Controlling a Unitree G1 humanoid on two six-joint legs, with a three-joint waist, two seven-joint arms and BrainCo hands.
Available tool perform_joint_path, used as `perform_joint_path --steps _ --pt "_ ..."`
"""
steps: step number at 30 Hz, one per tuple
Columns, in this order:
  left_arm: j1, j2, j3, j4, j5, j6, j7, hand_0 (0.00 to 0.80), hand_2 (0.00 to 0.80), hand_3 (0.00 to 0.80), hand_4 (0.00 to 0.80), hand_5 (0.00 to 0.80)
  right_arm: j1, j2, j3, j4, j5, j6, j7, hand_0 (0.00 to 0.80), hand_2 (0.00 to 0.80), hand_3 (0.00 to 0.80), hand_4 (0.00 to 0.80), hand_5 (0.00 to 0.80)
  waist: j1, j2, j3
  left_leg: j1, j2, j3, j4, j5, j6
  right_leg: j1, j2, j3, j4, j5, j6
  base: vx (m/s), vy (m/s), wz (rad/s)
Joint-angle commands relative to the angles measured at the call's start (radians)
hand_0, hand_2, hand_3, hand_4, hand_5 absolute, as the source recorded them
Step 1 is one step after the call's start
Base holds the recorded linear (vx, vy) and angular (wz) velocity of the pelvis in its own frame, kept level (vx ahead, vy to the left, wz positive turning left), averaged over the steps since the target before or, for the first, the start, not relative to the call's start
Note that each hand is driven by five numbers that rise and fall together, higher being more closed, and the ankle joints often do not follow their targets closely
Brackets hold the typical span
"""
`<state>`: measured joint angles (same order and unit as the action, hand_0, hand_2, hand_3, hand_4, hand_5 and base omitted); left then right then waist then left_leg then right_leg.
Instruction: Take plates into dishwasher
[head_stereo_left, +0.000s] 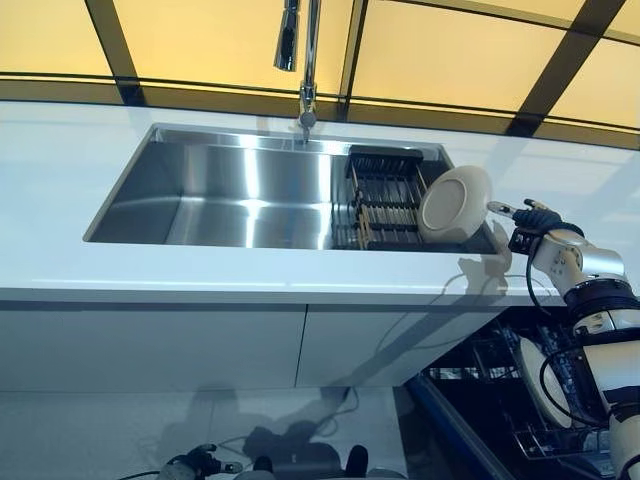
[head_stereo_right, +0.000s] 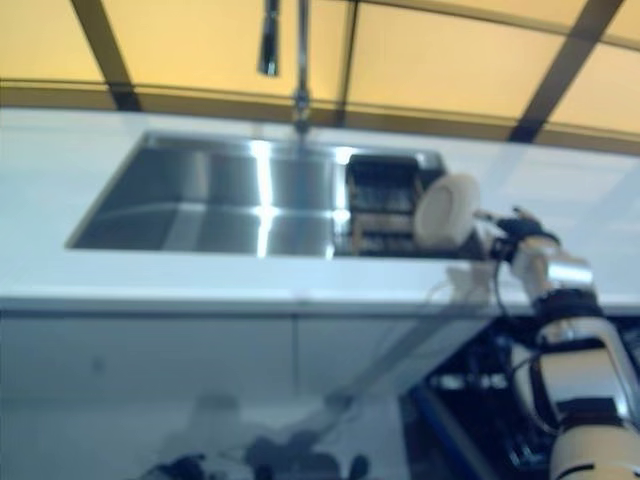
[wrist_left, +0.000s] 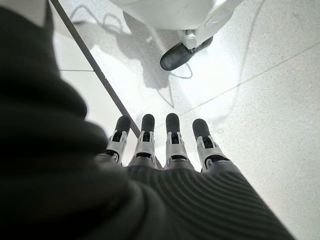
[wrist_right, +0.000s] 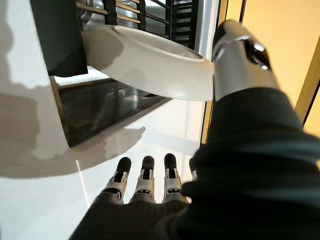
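Note:
A white plate (head_stereo_left: 455, 203) stands tilted on its edge at the right end of the dark dish rack (head_stereo_left: 385, 195) in the steel sink (head_stereo_left: 230, 190). My right hand (head_stereo_left: 535, 218) is just right of the plate, over the white counter. In the right wrist view its fingers (wrist_right: 145, 182) are straight below the plate (wrist_right: 150, 65) and its thumb (wrist_right: 240, 60) lies against the plate's rim. My left hand (wrist_left: 165, 145) hangs low with straight fingers toward the floor and holds nothing.
A tall faucet (head_stereo_left: 305, 60) stands behind the sink. The open dishwasher (head_stereo_left: 520, 410) is below the counter at the lower right, with a white plate (head_stereo_left: 540, 385) standing in its wire rack. White cabinet fronts (head_stereo_left: 200, 345) are under the sink.

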<state>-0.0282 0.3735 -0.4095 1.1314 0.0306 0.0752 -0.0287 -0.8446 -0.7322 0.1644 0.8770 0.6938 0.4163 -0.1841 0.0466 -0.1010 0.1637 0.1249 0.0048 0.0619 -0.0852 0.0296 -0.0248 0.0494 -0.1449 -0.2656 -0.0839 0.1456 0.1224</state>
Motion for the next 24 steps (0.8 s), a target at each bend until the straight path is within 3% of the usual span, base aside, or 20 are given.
perform_joint_path --steps 1,24 --pt "-0.034 0.001 -0.038 0.006 0.026 -0.01 0.001 0.0 0.0 0.0 0.0 0.0 -0.092 -0.032 0.028 -0.051 0.015 -0.067 -0.022 0.0 0.0 0.0 0.0 0.0 0.044 0.036 -0.001 -0.007 -0.014 0.015 -0.002 -0.054 0.011 -0.074 0.02 -0.006 0.093 -0.036 0.016 0.033 -0.034 0.07" --pt "0.005 -0.041 -0.058 -0.013 -0.011 -0.05 0.028 0.0 0.0 0.0 0.0 0.0 -0.157 -0.043 0.046 0.005 0.039 -0.091 -0.121 0.0 0.0 0.0 0.0 0.0 0.083 0.055 0.013 -0.036 0.018 0.01 -0.002 -0.012 -0.048 0.047 0.072 -0.038 0.009 -0.092 -0.048 0.022 -0.042 0.09"
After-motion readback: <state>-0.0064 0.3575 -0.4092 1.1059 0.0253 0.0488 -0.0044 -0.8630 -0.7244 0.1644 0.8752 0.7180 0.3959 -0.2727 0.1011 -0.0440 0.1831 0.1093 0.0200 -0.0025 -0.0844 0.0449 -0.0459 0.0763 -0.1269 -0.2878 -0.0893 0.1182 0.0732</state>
